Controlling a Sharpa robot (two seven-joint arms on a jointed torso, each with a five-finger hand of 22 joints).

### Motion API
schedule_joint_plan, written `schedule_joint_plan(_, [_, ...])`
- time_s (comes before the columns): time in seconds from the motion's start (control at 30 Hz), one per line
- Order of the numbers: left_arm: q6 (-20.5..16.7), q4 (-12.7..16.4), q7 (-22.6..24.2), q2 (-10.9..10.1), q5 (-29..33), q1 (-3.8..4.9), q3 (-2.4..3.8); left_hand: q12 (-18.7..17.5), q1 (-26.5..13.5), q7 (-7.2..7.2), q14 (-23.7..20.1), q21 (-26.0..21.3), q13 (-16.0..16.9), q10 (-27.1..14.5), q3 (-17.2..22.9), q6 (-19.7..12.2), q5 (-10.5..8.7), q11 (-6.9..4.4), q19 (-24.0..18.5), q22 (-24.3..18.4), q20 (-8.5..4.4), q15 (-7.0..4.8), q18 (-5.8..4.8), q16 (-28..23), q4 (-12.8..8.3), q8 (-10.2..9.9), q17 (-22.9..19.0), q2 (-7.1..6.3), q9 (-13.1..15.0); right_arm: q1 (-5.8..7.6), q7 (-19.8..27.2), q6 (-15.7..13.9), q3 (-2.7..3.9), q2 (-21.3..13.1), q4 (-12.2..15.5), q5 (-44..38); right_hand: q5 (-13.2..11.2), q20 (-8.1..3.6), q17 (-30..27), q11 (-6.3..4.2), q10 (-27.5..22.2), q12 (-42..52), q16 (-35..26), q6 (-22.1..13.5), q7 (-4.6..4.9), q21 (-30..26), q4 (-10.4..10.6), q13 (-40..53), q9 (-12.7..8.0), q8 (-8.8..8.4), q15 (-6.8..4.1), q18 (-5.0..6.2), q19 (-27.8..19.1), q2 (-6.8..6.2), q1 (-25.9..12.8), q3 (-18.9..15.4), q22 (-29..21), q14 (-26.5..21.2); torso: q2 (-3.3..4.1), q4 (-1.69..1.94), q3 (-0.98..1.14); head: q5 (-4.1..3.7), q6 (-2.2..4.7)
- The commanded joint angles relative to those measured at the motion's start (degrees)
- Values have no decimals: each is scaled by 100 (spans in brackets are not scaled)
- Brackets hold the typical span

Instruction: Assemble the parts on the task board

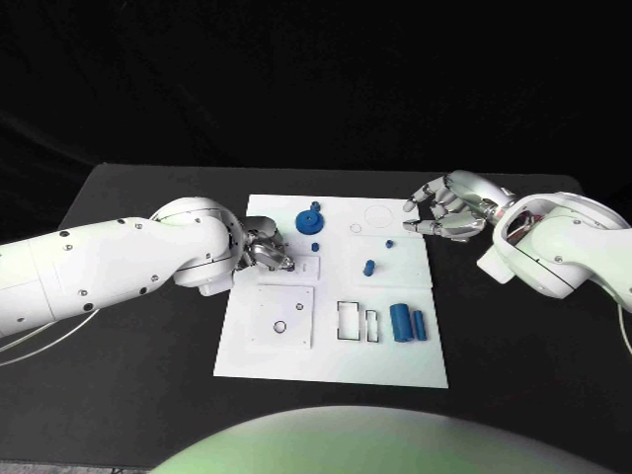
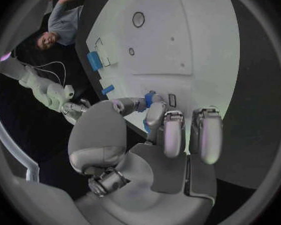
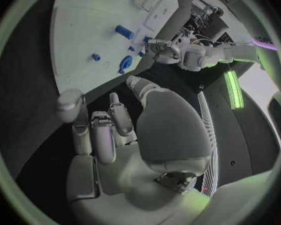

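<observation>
Task board (image 1: 331, 370): lying flat mid-table (image 1: 117, 375), white plate with recesses and outlines.
Left hand (image 1: 264, 247): hovering over the board's left-centre; fingers (image 2: 164, 135) curling in. Left wrist view is showing a small blue part (image 2: 150, 99) at the thumb and fingertip, so I'm reading it as pinched, though the contact is partly hidden.
Right hand (image 1: 448, 207): hanging over the board's far right corner, fingers loosely curled and apart, holding nothing.
Loose parts: blue gear-like disc (image 1: 309, 219) near the far edge; small blue peg (image 1: 369, 266) mid-board; two blue cylinders (image 1: 409, 322) lying side by side near the right edge.
Handling: parts are looking like small rigid plastic, light, smooth, so probably slippery in metal fingers. Not fragile, but easy to flick or drop.
Grip: I'd be taking the cylinders across the barrel at mid-length, the disc by its rim, the peg from its sides with a fingertip pinch.
Risk: the cylinders are likely rolling if nudged, and the board is possibly sliding under side load.
</observation>
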Motion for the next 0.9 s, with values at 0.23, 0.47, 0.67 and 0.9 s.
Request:
schedule_joint_plan(0.23, [411,-131,-195,75,363,51,18,37,50,-129,606,15,3,50,1056,107,-17,-3,498,1277,-41,-37,-105,21,-1032,7,1509,-7,3,-5,25,37,0,9,-2,-60,16,-23,1267,-17,21,24,-36,-21,-22,-26,28,-6,6,26,-5,84,-21,0,-57,8,-5,523,10,-5,2,-9,1])
schedule_joint_plan(0.47, [460,-206,-261,142,377,78,20,56,49,-129,606,22,32,77,1039,116,-15,-3,502,1286,-42,-38,-107,21,-1023,-2,1509,-19,-6,-5,23,36,0,14,-5,-60,23,-24,1254,-18,18,24,-42,-26,-22,-47,46,-10,6,37,-6,87,-26,-3,-56,18,-18,519,2,-3,1,-13,1])
schedule_joint_plan(0.67, [505,-244,-310,172,390,93,20,61,48,-134,606,29,40,97,1010,138,31,-6,507,1295,-44,-39,-110,21,-1013,-16,1509,-34,-19,-6,22,36,0,11,-4,-60,23,-24,1254,-18,18,24,-42,-26,-22,-47,46,-10,6,37,-6,87,-26,-3,-56,18,-18,519,3,-6,0,-23,1])
schedule_joint_plan(0.9, [499,-249,-329,215,303,98,20,65,51,-138,606,29,49,111,986,156,68,-9,506,1295,-46,-41,-110,21,-1012,-27,1509,-42,-30,-6,22,31,0,12,-2,-60,23,-24,1254,-18,18,24,-42,-26,-22,-47,46,-10,6,37,-6,87,-26,-3,-56,18,-18,519,0,4,0,-25,1])
